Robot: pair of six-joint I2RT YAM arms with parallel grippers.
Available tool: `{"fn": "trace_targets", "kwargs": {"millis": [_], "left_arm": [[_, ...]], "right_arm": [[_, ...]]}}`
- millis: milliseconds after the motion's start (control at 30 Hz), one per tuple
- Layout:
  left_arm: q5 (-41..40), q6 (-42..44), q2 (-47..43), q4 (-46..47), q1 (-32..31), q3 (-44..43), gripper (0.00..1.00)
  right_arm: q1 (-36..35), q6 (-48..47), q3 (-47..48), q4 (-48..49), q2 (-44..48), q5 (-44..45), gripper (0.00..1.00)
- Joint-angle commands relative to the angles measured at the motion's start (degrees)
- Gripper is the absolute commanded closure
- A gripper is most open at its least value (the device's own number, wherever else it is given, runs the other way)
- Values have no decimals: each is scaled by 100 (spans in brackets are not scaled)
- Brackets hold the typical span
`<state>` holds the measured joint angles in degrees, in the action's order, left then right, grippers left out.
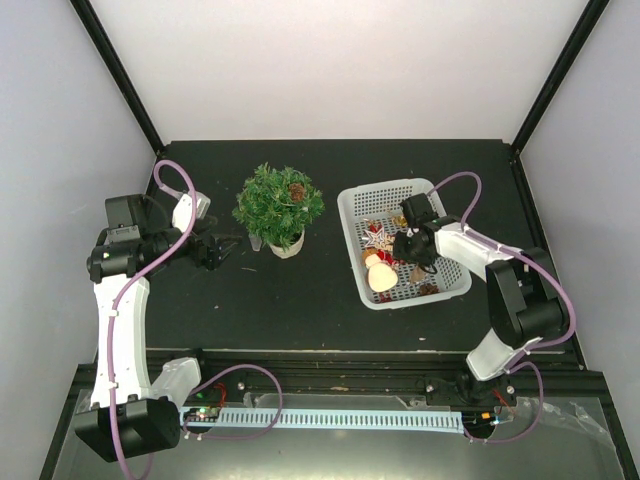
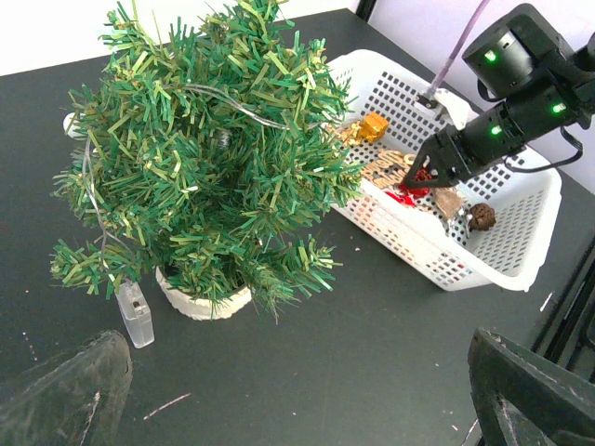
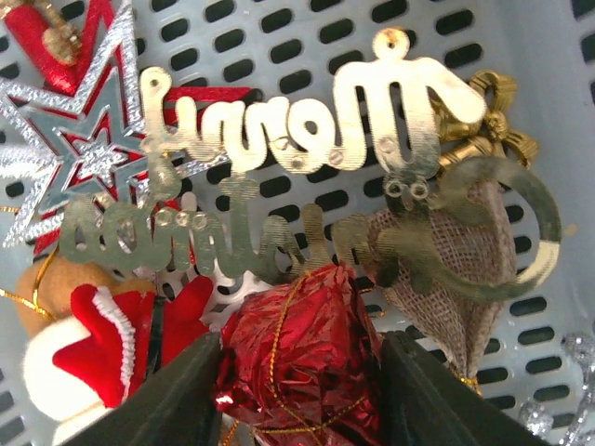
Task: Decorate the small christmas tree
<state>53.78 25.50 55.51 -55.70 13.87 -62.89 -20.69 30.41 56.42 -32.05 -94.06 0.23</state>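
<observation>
The small christmas tree (image 1: pixel 278 205) stands in a round white pot (image 1: pixel 287 246) at the table's centre, with a pine cone (image 1: pixel 297 190) on top. In the left wrist view the tree (image 2: pixel 204 158) carries a thin wire with a clear battery box (image 2: pixel 136 314). My left gripper (image 1: pixel 222 250) is open and empty just left of the tree, high over the table (image 2: pixel 297 400). My right gripper (image 1: pixel 408 250) reaches down into the white basket (image 1: pixel 352 200). Its fingers press both sides of a red foil ornament (image 3: pixel 297 353) with gold string.
The basket (image 2: pixel 437 251) also holds a gold "Merry Christmas" sign (image 3: pixel 307 121), a red and silver star (image 3: pixel 84 121), a Santa figure (image 3: pixel 84 362), a burlap sack (image 3: pixel 465 251) and a gold bow (image 3: pixel 493 121). Black frame posts stand at the table's back corners.
</observation>
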Motion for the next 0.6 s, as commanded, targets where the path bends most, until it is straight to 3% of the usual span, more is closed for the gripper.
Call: {"fn": "trace_targets", "kwargs": {"millis": [0,100,400,567], "left_arm": [[29,83,-38,-111,33,-197,1],[19,73,-48,-110,28,-196,1],[-89,43,-105,-90,28,-200,1],[-413,-114,-111,21,36,-258,1]], "right_arm": [[38,-61,-92,120,201,-48,58],[38,-84,-113,26,362,-24,67],[-59,-228,26,-468,1128,155,68],[-692,-248,779,-898,1537,365,68]]}}
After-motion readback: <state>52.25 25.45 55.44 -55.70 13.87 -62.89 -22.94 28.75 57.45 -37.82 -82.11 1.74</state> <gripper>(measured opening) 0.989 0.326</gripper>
